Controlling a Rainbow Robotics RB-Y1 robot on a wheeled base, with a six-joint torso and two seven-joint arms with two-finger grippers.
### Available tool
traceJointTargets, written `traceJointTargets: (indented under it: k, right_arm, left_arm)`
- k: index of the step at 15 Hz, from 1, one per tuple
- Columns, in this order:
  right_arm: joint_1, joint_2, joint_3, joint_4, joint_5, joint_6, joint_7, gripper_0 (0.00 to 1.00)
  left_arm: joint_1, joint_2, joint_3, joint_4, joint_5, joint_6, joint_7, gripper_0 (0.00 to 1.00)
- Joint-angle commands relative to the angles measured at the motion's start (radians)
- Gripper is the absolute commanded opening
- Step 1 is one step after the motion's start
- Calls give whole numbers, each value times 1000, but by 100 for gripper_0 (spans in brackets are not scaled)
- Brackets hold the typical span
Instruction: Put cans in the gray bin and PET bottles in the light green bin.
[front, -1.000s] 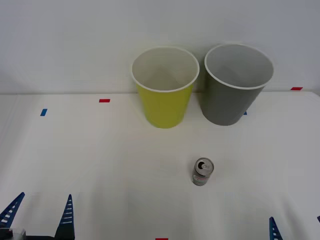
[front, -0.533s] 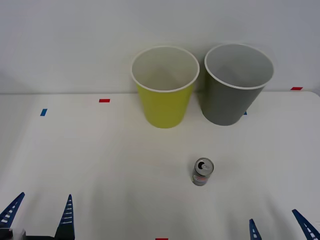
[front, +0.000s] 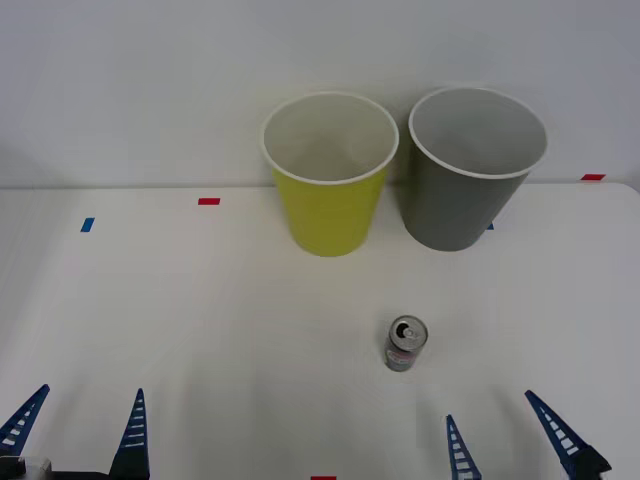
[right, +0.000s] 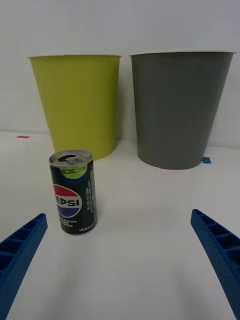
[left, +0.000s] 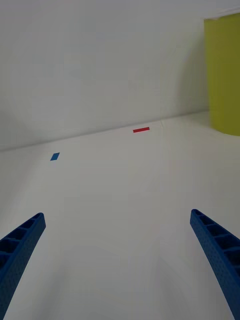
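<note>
A small can (front: 405, 343) with a silver pull-tab top stands upright on the white table, in front of the two bins. In the right wrist view the can (right: 73, 192) is dark with a red, white and blue label. The light green bin (front: 330, 215) stands at the back centre, and the gray bin (front: 455, 210) is just to its right. My right gripper (front: 489, 406) is open near the front edge, right of the can and nearer me. From the wrist, this gripper (right: 119, 215) faces the green bin (right: 75, 100) and gray bin (right: 180, 110). My left gripper (front: 92, 390) is open at the front left. PET bottles are out of view.
Small red tape marks (front: 208, 201) and a blue tape mark (front: 87, 224) lie on the table near the back wall. The left wrist view has my open left gripper (left: 117, 215) over bare table, with the green bin's side (left: 225, 75) at the edge.
My right gripper has come forward and leftward into the front view, moving toward the can. The left gripper, the can and both bins have not moved.
</note>
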Motion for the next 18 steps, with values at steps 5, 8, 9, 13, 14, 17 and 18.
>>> traceJointTargets:
  k: [5,8,9,13,14,17,18]
  right_arm:
    - [-171,85,27,125,18,23,10,100]
    - [-228,132,29,168,43,52,16,100]
    - [-236,138,30,167,46,68,21,100]
    - [-256,161,49,167,52,114,30,100]
    - [-265,172,50,167,55,132,30,100]
    - [-300,180,47,167,53,169,30,100]
    - [-313,184,46,167,50,184,30,100]
  left_arm:
    - [0,0,0,0,0,0,0,100]
    - [0,0,0,0,0,0,0,100]
    - [0,0,0,0,0,0,0,100]
    - [0,0,0,0,0,0,0,100]
    - [0,0,0,0,0,0,0,100]
    - [0,0,0,0,0,0,0,100]
    - [0,0,0,0,0,0,0,100]
